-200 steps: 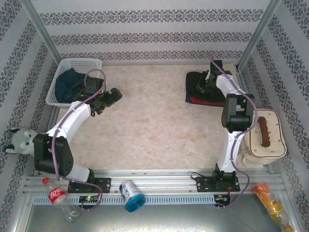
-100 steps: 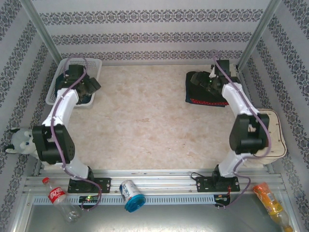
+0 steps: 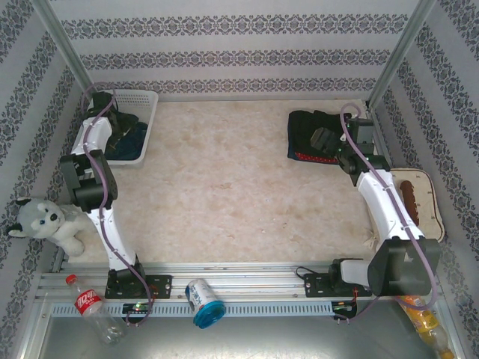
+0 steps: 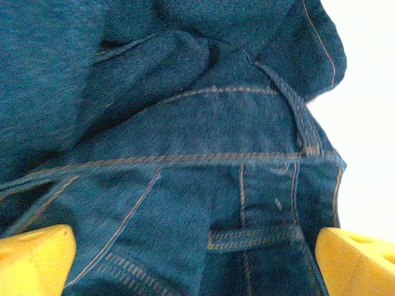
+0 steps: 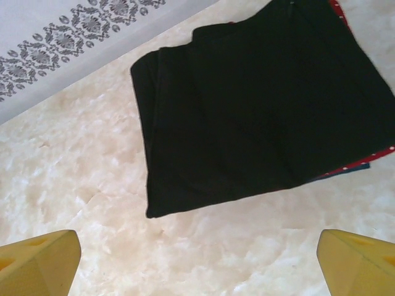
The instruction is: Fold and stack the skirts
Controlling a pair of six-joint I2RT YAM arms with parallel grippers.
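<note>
A dark blue denim skirt [image 3: 135, 142] lies crumpled in the white mesh basket [image 3: 142, 97] at the back left. My left gripper [image 3: 114, 126] hangs open just above its stitched pocket and belt loop [image 4: 247, 237], with denim between its yellow fingertips [image 4: 37, 259]. At the back right sits a folded stack: the black skirt [image 3: 305, 126] on top, the red polka-dot skirt's edge [image 3: 318, 158] under it, and a sliver of blue denim [image 5: 355, 167] below. My right gripper [image 3: 323, 140] is open, just in front of the stack, holding nothing. The black skirt [image 5: 259, 105] lies flat ahead of it.
A stuffed husky toy [image 3: 41, 221] sits at the left table edge. A cream bag with a brown handle [image 3: 415, 198] lies at the right edge. A plastic bottle [image 3: 93, 307], a can [image 3: 202, 299] and an orange packet [image 3: 419, 307] lie by the arm bases.
My left arm swung from the table's left side into the basket. My right gripper opened, let go of the black skirt and rose.
</note>
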